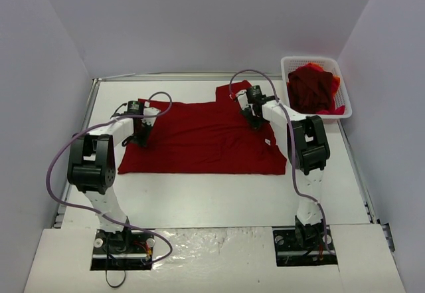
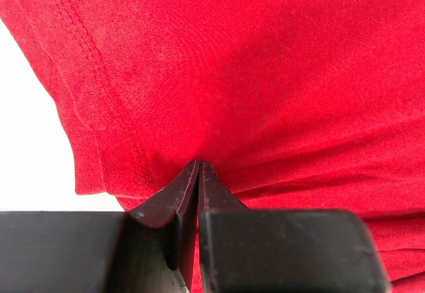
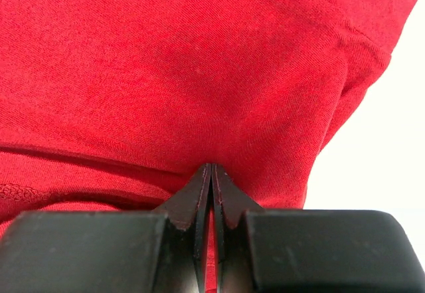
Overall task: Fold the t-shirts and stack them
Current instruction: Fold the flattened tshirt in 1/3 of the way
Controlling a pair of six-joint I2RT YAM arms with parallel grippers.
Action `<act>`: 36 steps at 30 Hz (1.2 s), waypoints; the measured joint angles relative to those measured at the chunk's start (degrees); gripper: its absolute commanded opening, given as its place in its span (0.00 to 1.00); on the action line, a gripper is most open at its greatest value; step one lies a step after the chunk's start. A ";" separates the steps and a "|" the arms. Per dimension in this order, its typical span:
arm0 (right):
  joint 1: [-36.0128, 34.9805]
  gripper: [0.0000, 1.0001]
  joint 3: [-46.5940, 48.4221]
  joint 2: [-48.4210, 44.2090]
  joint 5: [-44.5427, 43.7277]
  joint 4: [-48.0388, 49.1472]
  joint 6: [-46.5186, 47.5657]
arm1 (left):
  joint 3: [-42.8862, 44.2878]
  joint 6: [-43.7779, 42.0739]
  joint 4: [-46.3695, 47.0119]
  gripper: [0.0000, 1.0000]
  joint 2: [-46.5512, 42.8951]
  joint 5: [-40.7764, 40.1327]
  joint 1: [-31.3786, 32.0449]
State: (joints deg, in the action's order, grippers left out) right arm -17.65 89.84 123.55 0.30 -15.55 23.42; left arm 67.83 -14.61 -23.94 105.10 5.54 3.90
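The left gripper (image 2: 199, 168) has its two black fingers pressed together on a pinch of red cloth, which puckers at the tips. A double-stitched hem runs just left of the pinch, and white table (image 1: 199, 193) shows past the cloth edge. The right gripper (image 3: 211, 168) is clamped the same way, tips together on a raised crease, with the cloth edge just to its right. Both pinches belong to one t-shirt (image 1: 206, 140) spread across the middle of the table in the overhead view. Its straight near edge faces the arm bases, and one sleeve projects at the far right corner. The left gripper holds the middle of the left side and the right gripper holds the far right area, just beside that sleeve. A white mesh basket (image 1: 312, 60) sits at the far right corner of the table, apart from the spread shirt. It holds a heap of dark red t-shirts (image 1: 311, 88), with brighter red-orange cloth showing at the heap's right side.
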 measured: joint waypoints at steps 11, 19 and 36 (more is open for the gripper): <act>-0.02 0.00 -1.84 -1.22 0.15 0.02 0.44 | -3.19 -1.03 -3.02 0.02 -2.82 -0.48 1.25; -0.33 0.00 -5.03 -3.28 0.11 0.55 0.74 | -4.87 -1.90 -3.98 0.02 -4.26 -1.44 2.01; -1.22 0.00 1.73 0.31 -1.95 -6.99 0.79 | 3.34 -1.81 -12.28 0.03 1.66 -3.34 2.27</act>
State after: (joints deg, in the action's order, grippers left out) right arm -18.87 91.57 123.85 -1.65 -22.55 24.21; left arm 71.18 -16.43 -36.23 106.76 2.20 6.17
